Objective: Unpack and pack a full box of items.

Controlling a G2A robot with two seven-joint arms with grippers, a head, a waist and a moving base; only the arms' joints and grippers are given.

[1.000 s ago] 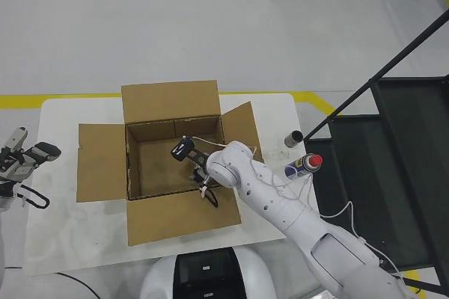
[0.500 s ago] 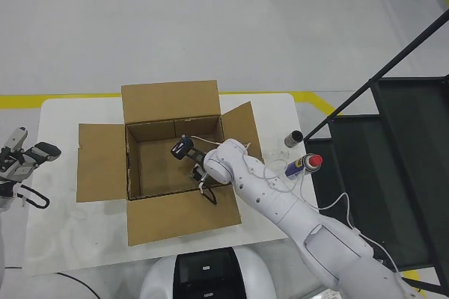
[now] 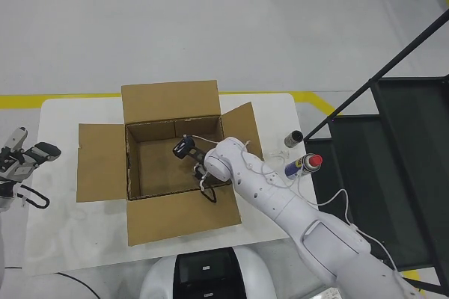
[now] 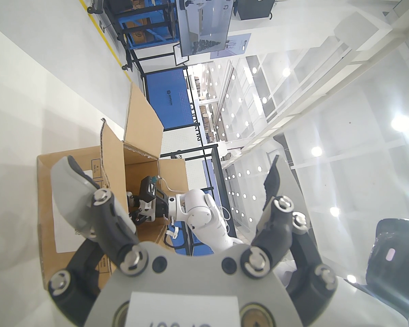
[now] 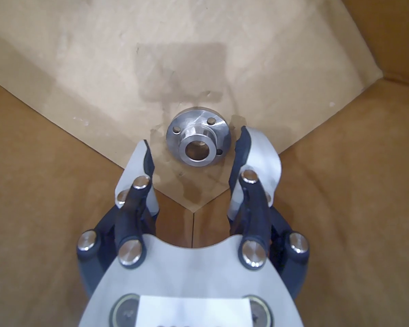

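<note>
Right wrist view: straddling metal flange (image 5: pixel 198 137) with right gripper (image 5: pixel 194 137) spread, not touching it. Lying flat near a floor corner of box (image 5: pixel 88 35), bore pointing upward; gleaming silver, round, three small holes. Holding left gripper (image 4: pixel 170 168) spread too.

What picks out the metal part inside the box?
Find the open cardboard box on the white table. Near a floor corner of it, in front of the open right gripper, lies a silver flanged hub. Unlike the spray can outside, it is a flat disc with a raised bored collar.
</note>
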